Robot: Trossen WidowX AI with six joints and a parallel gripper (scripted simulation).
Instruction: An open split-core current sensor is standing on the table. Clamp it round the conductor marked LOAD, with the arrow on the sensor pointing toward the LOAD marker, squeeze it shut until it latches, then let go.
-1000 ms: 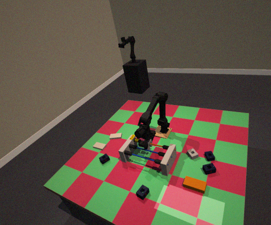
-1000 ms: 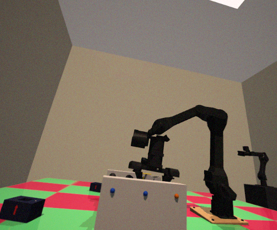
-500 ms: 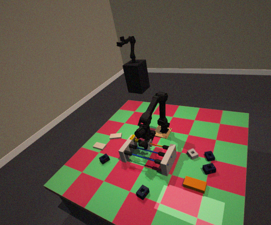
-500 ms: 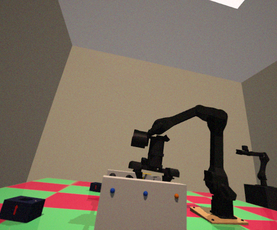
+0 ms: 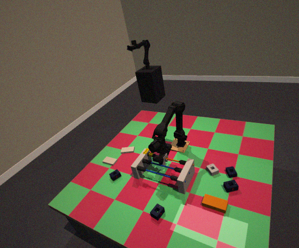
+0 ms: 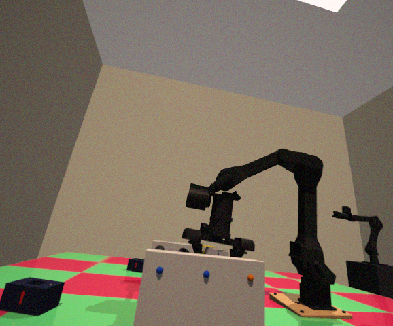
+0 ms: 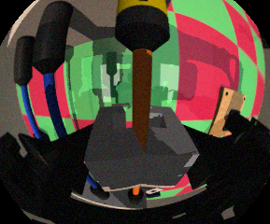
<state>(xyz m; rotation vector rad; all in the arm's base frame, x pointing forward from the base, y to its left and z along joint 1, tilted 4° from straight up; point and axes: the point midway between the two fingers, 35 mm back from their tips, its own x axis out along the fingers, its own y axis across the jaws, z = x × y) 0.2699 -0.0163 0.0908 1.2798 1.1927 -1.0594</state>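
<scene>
The grey current sensor (image 7: 120, 163) sits between my fingers in the wrist view. My gripper (image 5: 161, 158) (image 6: 217, 251) is shut on it, one finger on each side. The orange conductor (image 5: 174, 160) (image 7: 142, 84) runs down into the sensor's outline and shows again beyond it. Whether the sensor is latched, and its arrow, cannot be made out. A yellow marker (image 5: 146, 151) stands at the rack's far-left end; its lettering is unreadable. A yellow band (image 7: 146, 6) is around the conductor's black end sleeve.
Two blue conductors (image 5: 160, 166) (image 7: 54, 107) run beside the orange one between pale end plates (image 5: 188, 174) (image 6: 203, 298). Several dark blocks (image 5: 158, 211) (image 6: 31, 296), a pale ring block (image 5: 212, 169), an orange block (image 5: 214, 202) and two flat cream blocks (image 5: 128, 149) lie around the rack.
</scene>
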